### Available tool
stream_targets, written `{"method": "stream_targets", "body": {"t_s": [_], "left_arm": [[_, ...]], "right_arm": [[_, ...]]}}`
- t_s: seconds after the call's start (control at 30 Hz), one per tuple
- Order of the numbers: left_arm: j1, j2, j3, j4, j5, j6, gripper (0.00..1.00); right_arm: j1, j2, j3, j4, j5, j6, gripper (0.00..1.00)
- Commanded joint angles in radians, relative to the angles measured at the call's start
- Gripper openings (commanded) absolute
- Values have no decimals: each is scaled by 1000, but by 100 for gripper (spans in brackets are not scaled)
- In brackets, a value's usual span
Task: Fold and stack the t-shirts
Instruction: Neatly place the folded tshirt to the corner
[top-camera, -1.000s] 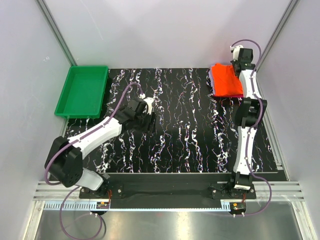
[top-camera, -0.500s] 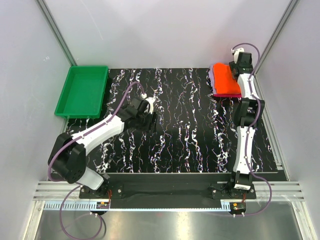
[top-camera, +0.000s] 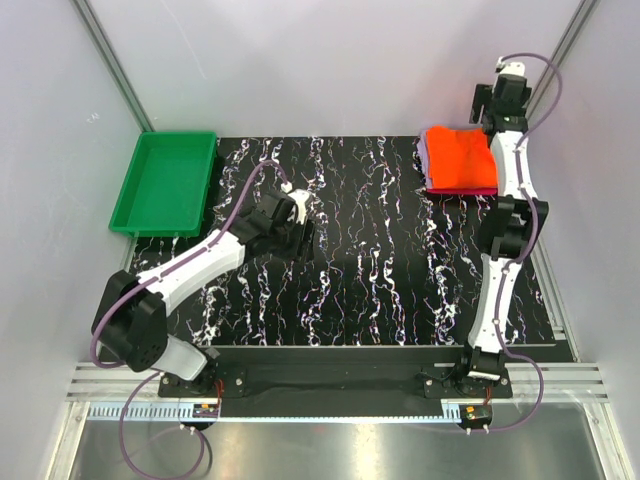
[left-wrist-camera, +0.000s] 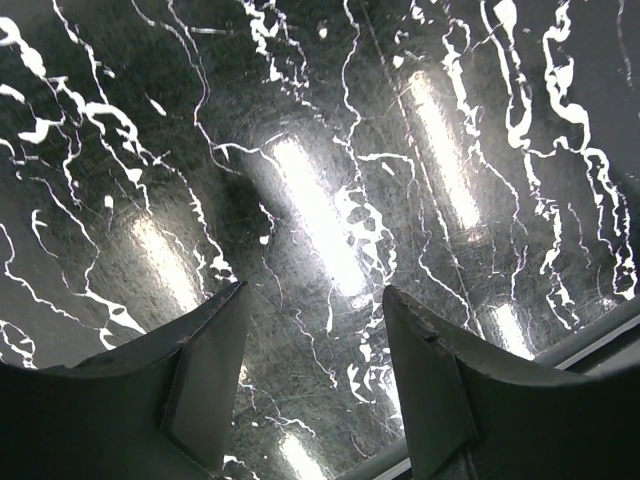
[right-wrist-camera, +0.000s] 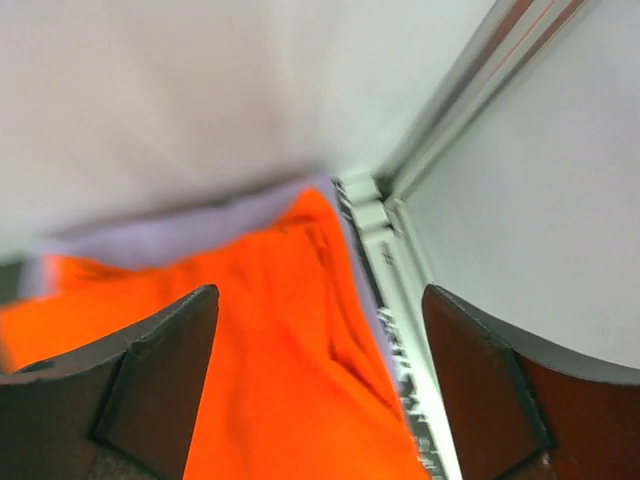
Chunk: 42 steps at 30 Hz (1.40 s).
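From above, the t-shirts (top-camera: 455, 160) lie as one folded stack in the upper right corner of the black marbled bench (top-camera: 380, 290). The orange-red t-shirt (top-camera: 458, 155) is on top and covers nearly all of the stack. The stack is close to square, with sides roughly along the bench edges, so no long axis can be named. The lavender t-shirt (top-camera: 421, 152) shows only as a thin strip at the left side. The crimson-pink t-shirt (top-camera: 463, 191) shows only as a sliver along the lower edge. The right arm (top-camera: 506, 170) crosses the stack's right edge and hides it. The right gripper (top-camera: 484, 101) sits above the stack's upper right corner, and its fingers are too small to read here. The left gripper (top-camera: 300, 238) is left of centre over bare bench, well apart from the shirts. A green tray (top-camera: 160, 137) sits at the upper left.

In the left wrist view, the left gripper (left-wrist-camera: 315, 295) has its fingers parted. Only glossy bench (left-wrist-camera: 330, 150) lies between them.

In the right wrist view, which is blurred, the right gripper (right-wrist-camera: 318, 300) is spread wide and holds nothing. The orange-red t-shirt (right-wrist-camera: 270, 340) runs below it from lower left to centre. The lavender t-shirt (right-wrist-camera: 190, 235) edges its upper side. A metal frame post (right-wrist-camera: 480, 80) climbs to the upper right against the pale wall (right-wrist-camera: 200, 90).
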Motion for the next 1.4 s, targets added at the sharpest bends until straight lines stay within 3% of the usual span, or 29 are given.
{"method": "stream_targets", "body": {"t_s": [0.0,0.1,0.13,0.17,0.2,0.23,0.3,0.33,0.37,0.4,0.43,0.77,0.87,1.1,1.23,1.37], "left_arm": [[5,-41,25,68,16,26,61],[14,-45,30,72,33,37,61],[22,-47,28,73,42,35,61],[26,-48,27,72,48,34,61],[33,-51,27,73,53,32,61],[43,-52,25,73,65,31,61],[49,-48,28,66,68,30,61],[54,-45,28,64,75,32,61],[56,-44,28,62,76,31,61],[60,-36,30,58,82,30,61],[60,-35,31,56,85,26,61],[82,-12,48,32,100,27,61],[85,-4,45,29,106,32,61],[94,-4,39,24,128,34,61],[94,-15,35,21,134,37,61],[96,-32,30,15,126,40,61]], "right_arm": [[-1,-126,-39,19,-119,229,88],[-12,-152,-117,57,-286,370,64],[-19,-157,-181,115,-331,401,49],[-24,-163,-218,158,-419,462,43],[-33,-166,-255,251,-455,499,34],[-56,-166,-319,306,-494,580,13],[-96,-143,-382,503,-629,695,1],[-116,-125,-429,574,-681,831,0],[-159,-106,-450,652,-774,905,0],[-173,-64,-483,795,-804,970,0],[-183,-47,-491,832,-816,1015,0],[-236,93,-438,849,-760,1027,0],[-239,151,-355,771,-737,965,0],[-237,229,-95,321,-482,728,0],[-240,239,-76,343,-462,727,0],[-216,222,-40,318,-551,747,0]]}}
